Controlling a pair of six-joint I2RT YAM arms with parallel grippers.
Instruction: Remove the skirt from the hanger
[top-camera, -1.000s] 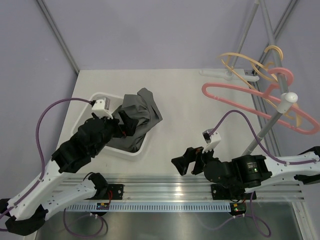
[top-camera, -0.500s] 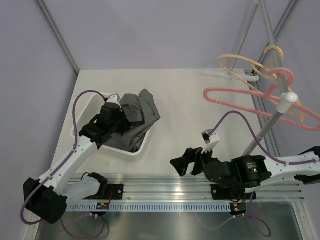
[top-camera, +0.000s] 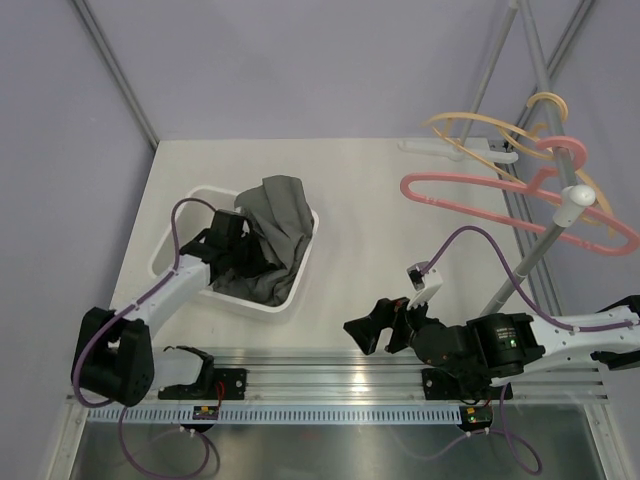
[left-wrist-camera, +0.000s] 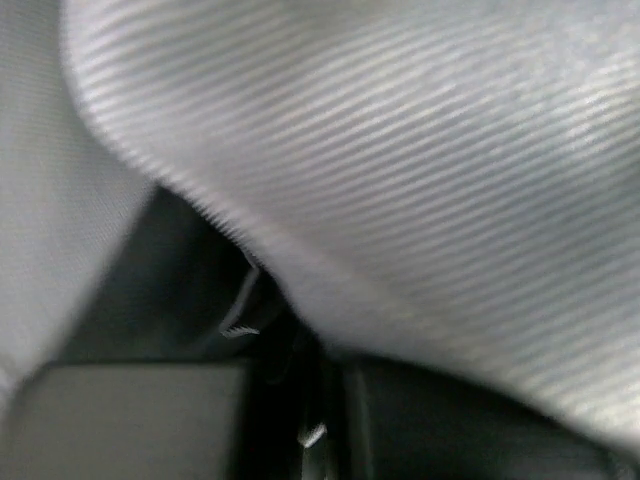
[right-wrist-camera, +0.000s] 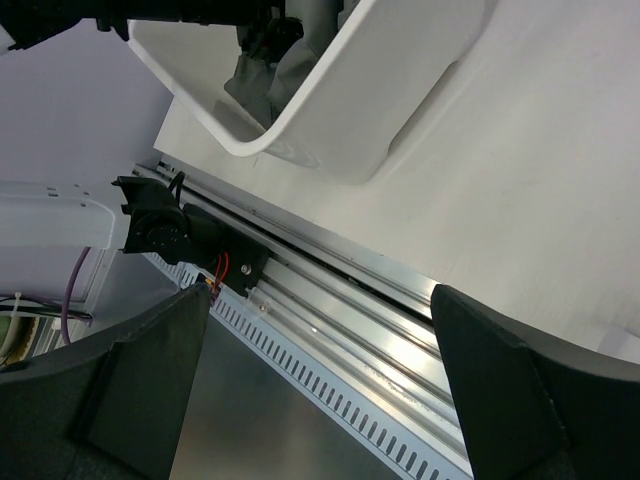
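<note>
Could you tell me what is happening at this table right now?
The left gripper is shut and buried in the gray skirt, which lies bunched in the white bin; whether it grips the cloth is unclear. The pink hanger and yellow hanger hang bare on the rack. The right gripper hovers open and empty near the table's front edge.

Soft, even overhead light, faint shadows on the worktop (top-camera: 380, 220); left wrist view a blurred close-up of the skirt (left-wrist-camera: 400, 150); right wrist's fingers (right-wrist-camera: 520, 400) out of focus
</note>
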